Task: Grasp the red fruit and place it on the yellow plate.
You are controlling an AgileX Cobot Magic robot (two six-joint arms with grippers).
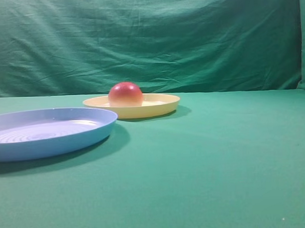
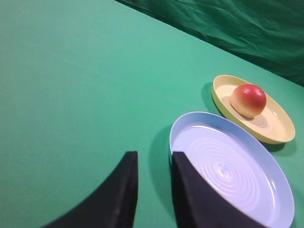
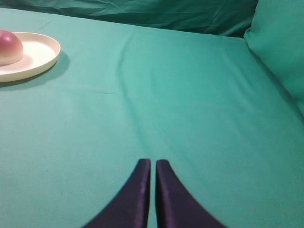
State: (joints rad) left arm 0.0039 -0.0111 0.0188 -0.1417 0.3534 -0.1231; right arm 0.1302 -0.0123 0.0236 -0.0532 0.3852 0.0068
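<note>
- Red fruit (image 1: 125, 94) is already sitting on the yellow plate (image 1: 162, 107), a bit left of centre in the high view, so I'd call the placing step done.
- Next move, if there is one, is probably just parking the arms well away without nudging the plate.
- Right gripper (image 3: 152, 166) has its dark fingers pressed together on nothing, hanging over bare green cloth (image 3: 190, 104) well away from the plate.
- Left gripper (image 2: 153, 164) shows a narrow gap between its fingers, empty too, right at the near rim of the light-blue ridged plate (image 2: 266, 185).
- Fruit itself: glossy dome, deep red on top, fading to yellowish near the flat base, resting flat side down and looking stable.
</note>
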